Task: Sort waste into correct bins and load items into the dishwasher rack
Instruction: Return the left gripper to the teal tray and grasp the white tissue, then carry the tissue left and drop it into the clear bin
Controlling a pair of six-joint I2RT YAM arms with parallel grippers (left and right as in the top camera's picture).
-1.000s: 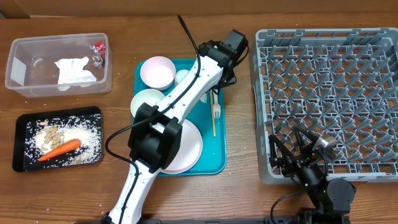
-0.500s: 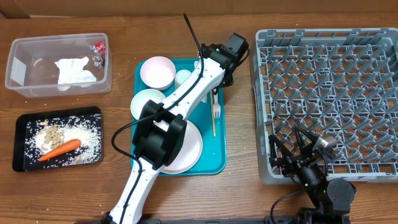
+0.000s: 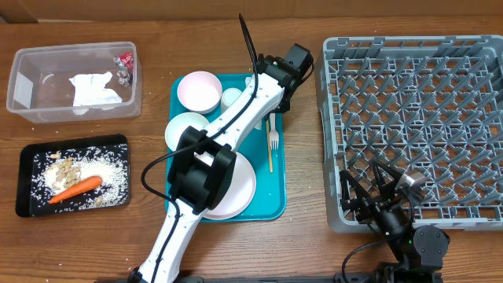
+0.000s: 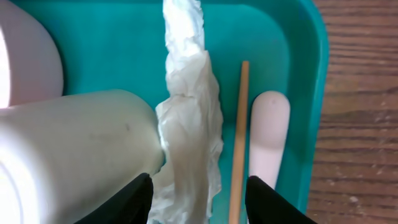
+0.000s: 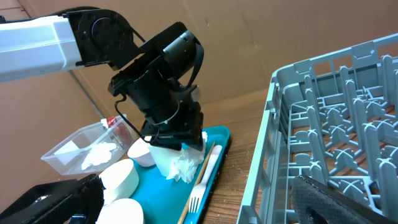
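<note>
Lying on the teal tray [image 4: 298, 37], the napkin [image 4: 186, 124] is seen as a long, twisted, crumpled white strip. It is straddled by the left gripper [image 4: 199, 199], whose jaws are parted and not clamped. It is touched on the left by a cup [image 4: 74, 155]. A stick [image 4: 239, 137] and a fork [image 4: 268, 137] are laid just beside it on the right, near the tray rim. The right gripper [image 3: 366, 190] is held spread wide at the rack [image 3: 409, 118] corner.

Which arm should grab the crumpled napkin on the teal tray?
Left arm: its jaws straddle the crumpled white paper napkin beside the thin wooden stick on the teal tray; the right arm sits at the grey plastic dishwasher rack.
</note>
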